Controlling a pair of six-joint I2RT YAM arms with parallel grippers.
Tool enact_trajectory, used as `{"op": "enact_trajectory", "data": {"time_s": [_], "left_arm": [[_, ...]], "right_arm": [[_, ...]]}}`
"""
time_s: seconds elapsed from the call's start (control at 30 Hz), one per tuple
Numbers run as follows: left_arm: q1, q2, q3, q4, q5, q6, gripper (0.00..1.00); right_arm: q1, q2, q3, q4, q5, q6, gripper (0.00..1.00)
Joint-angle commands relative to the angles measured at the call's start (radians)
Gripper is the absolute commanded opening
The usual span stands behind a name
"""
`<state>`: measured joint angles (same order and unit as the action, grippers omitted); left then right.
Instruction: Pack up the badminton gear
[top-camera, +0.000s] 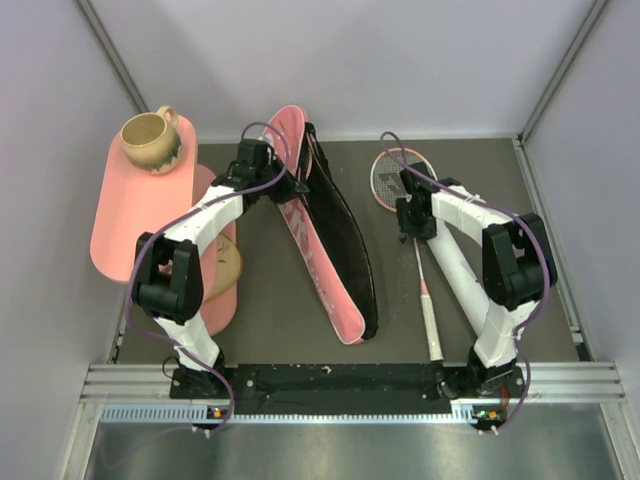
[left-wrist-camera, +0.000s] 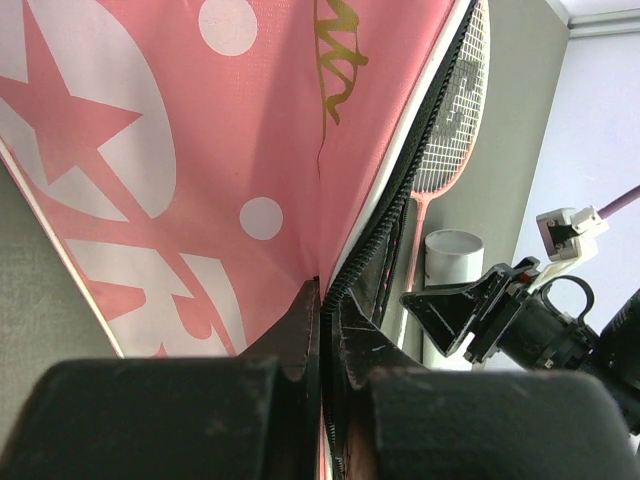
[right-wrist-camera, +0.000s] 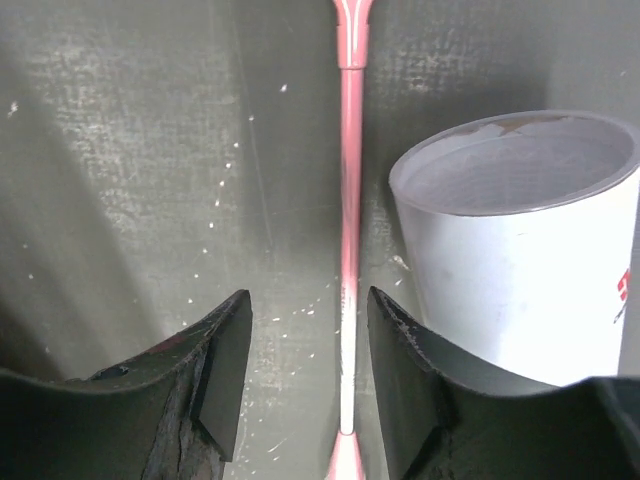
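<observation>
Packing looks barely begun, by my reading; the pink bag (top-camera: 312, 250) lies unzipped along the middle of the table (top-camera: 265, 320), its dark inside showing; the left gripper (left-wrist-camera: 322, 330) is pinched tight on the bag's zip edge near the wide end, holding the pink flap away from the dark half so the mouth gapes; one racket (top-camera: 424, 280) lies outside the bag, flat on the table to its right, head away from the arm bases; the right gripper (right-wrist-camera: 308, 330) hangs low over the racket's thin shaft with its jaws parted to either side, touching nothing that I can see, so nothing is held there; the white tube (right-wrist-camera: 520, 250) sits just beside that shaft, its open end toward the wrist camera, also unpacked; no shuttlecocks show in any view, and whether a second racket is already in the bag I cannot tell; left to do, I judge: grip the shaft, slide the racket in, stow the tube, zip up.
</observation>
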<state>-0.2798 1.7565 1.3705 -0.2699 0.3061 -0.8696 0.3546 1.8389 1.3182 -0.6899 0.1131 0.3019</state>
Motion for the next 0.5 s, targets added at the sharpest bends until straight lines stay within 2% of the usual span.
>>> {"op": "enact_trajectory", "data": {"time_s": [0.0,0.27,0.47], "left_arm": [[0.027,-0.015,-0.01,0.051,0.022,-0.005,0.0],[0.027,-0.009,-0.004,0.061,0.048,-0.006,0.0],[0.027,-0.011,0.001,0.061,0.065,0.004,0.0]], "right_arm": [[-0.019,0.011,0.035,-0.003,0.048,-0.006,0.49],[-0.039,0.086,0.044,0.027,-0.024,-0.029,0.48],[-0.039,0.132,0.052,0.099,-0.056,-0.033,0.22]]}}
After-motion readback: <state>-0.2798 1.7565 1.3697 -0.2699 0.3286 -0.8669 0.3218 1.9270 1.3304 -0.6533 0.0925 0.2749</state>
